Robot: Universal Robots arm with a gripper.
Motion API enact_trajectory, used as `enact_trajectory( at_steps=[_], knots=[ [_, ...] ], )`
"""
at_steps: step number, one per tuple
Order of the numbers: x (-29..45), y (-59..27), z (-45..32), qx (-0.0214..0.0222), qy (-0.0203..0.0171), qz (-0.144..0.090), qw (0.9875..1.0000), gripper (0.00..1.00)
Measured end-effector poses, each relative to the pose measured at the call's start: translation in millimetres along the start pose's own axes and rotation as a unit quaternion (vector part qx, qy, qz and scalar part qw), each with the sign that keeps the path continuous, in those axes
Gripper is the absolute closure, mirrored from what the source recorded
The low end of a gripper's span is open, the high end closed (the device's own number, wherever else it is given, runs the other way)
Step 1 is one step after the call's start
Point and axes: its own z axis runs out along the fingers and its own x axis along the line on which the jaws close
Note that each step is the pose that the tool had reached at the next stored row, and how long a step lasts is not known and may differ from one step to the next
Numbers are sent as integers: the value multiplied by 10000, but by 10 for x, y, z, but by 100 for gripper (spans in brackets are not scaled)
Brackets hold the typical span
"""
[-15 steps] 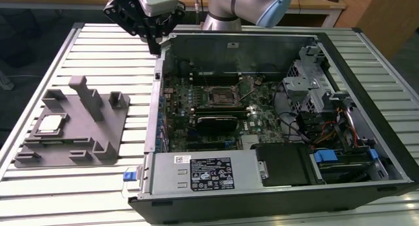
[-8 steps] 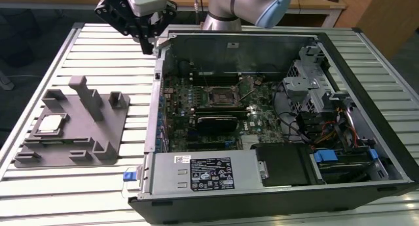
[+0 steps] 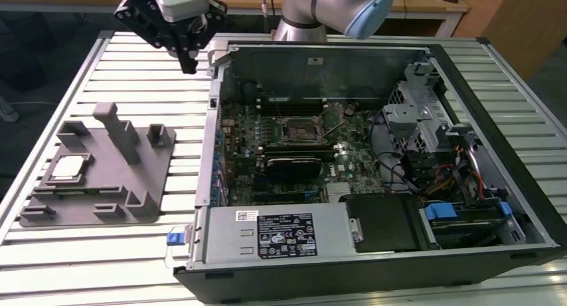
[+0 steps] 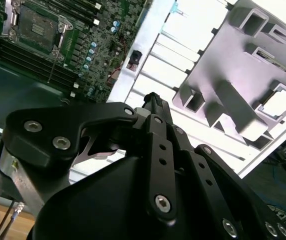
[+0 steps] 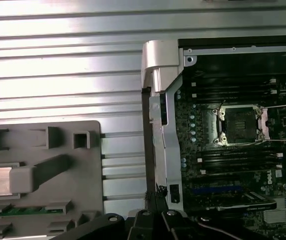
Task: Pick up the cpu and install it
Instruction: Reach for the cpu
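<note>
The cpu [image 3: 69, 168], a small flat square with a pale metal top, lies in a recess of the grey fixture block [image 3: 133, 180] on the exterior view's left; it also shows in both wrist views [image 4: 279, 103] [image 5: 2, 181]. My gripper [image 3: 188, 66] hangs shut and empty above the slatted table, beside the far corner of the open computer case, well away from the cpu. Its black fingers [image 4: 153, 100] close to one narrow tip. The black-framed socket [image 3: 301, 128] on the motherboard stands uncovered [image 5: 238, 125].
The open computer case [image 3: 496, 120] fills the middle and right of the slatted metal table [image 3: 133, 74]; its metal wall [image 5: 158, 100] rises between fixture and motherboard. An upright post [image 3: 119, 130] sticks up from the fixture. Cables and drive bays crowd the case's right side.
</note>
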Motion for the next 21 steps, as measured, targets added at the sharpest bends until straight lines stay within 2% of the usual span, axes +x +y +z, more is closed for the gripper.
enact_trajectory(
  at_steps=[12,21],
  knots=[
    [298,-22,-9,-1,-9,-1,10000,89],
    [581,-44,-16,-1,-11,-1,10000,89]
  ],
)
